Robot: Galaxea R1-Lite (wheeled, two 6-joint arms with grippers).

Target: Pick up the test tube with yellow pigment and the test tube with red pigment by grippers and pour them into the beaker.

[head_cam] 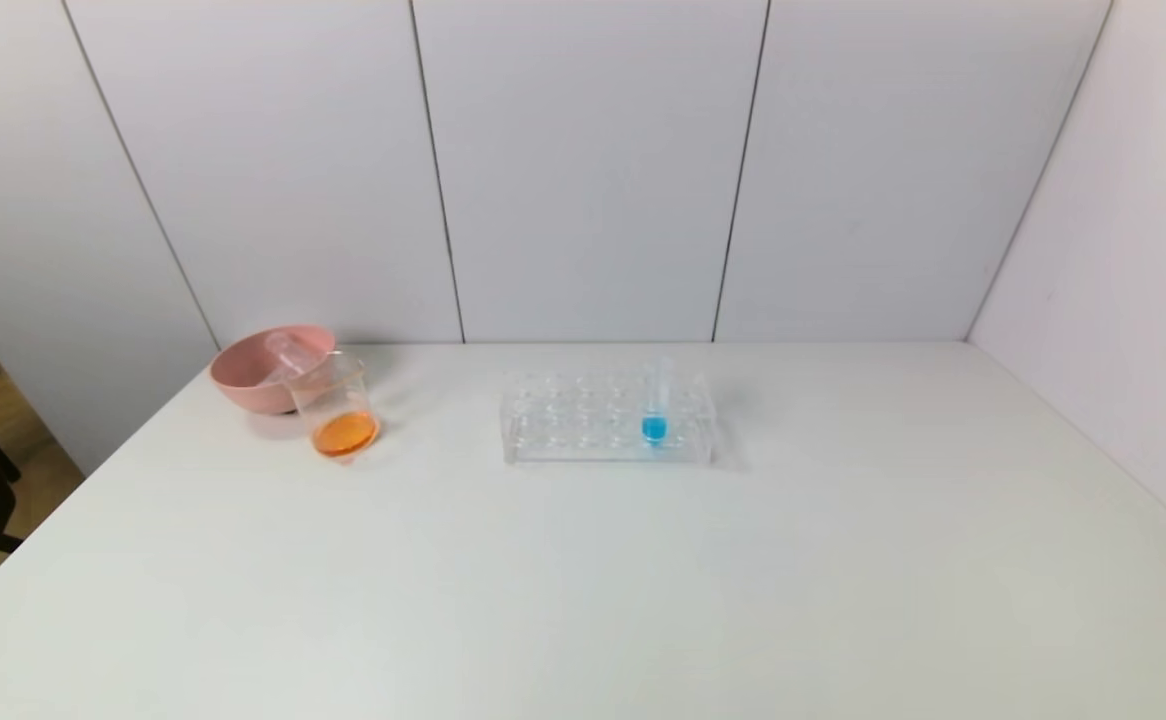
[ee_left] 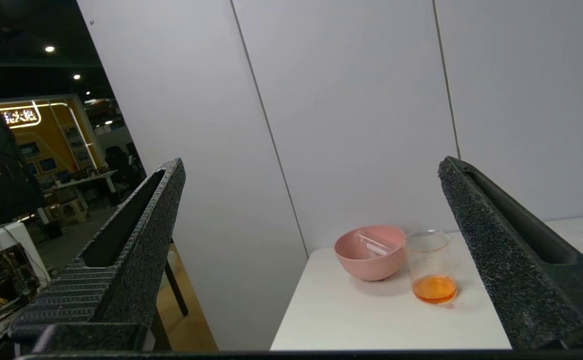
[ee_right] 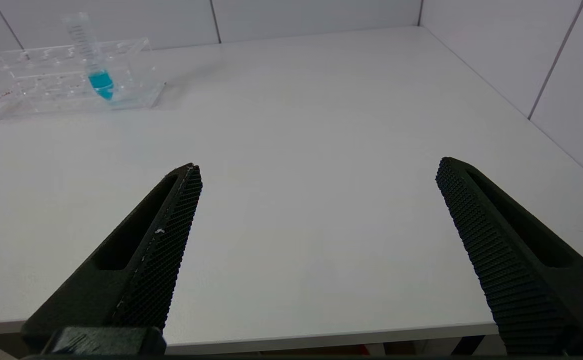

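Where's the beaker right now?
In the head view the beaker stands at the table's far left, holding orange liquid, just in front of the pink bowl and well left of the rack.

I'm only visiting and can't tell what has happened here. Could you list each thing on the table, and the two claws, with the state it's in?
Beaker: upright, orange liquid at the bottom.
Pink bowl: upright behind the beaker, a clear tube lying inside.
Rack: on the table, holding one tube.
Blue tube: upright in the rack, blue liquid at its tip.
Left gripper: open, empty, off the table's edge.
Right gripper: open, empty, over the table's near edge.
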